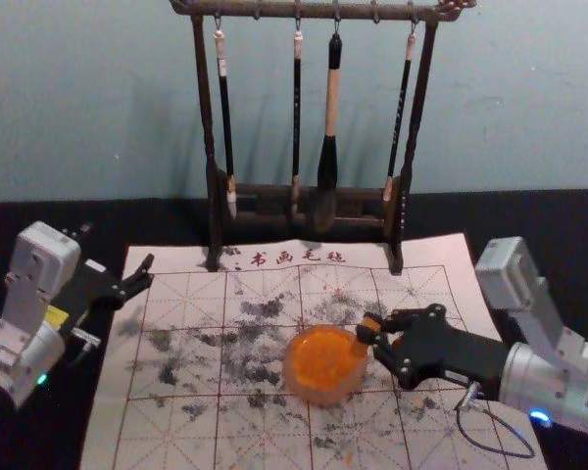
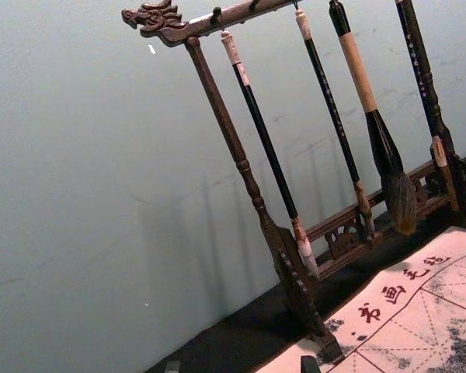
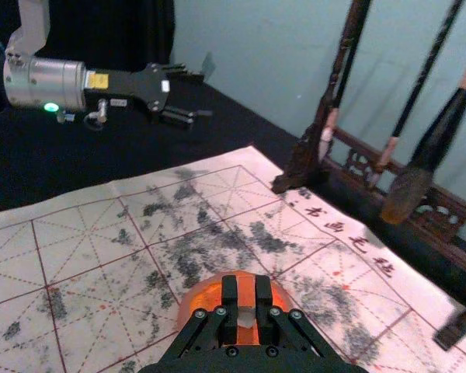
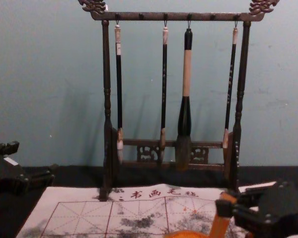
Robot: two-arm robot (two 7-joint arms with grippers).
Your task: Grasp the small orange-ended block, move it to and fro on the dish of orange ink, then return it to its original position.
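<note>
The right gripper [image 1: 370, 329] has its fingers closed on the tilted orange-ended block [image 4: 220, 222], over the ink dish's [image 1: 319, 397] right side; pressing hard sideways could twist it or drag the dish. The left gripper [image 1: 146, 271] idles at left, fingers apart.

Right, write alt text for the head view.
The robot's right hand holds an orange block at the right side of a dish of orange ink on a gridded, blotched mat. Four brushes hang from a dark rack behind; the left hand is open at left.
</note>
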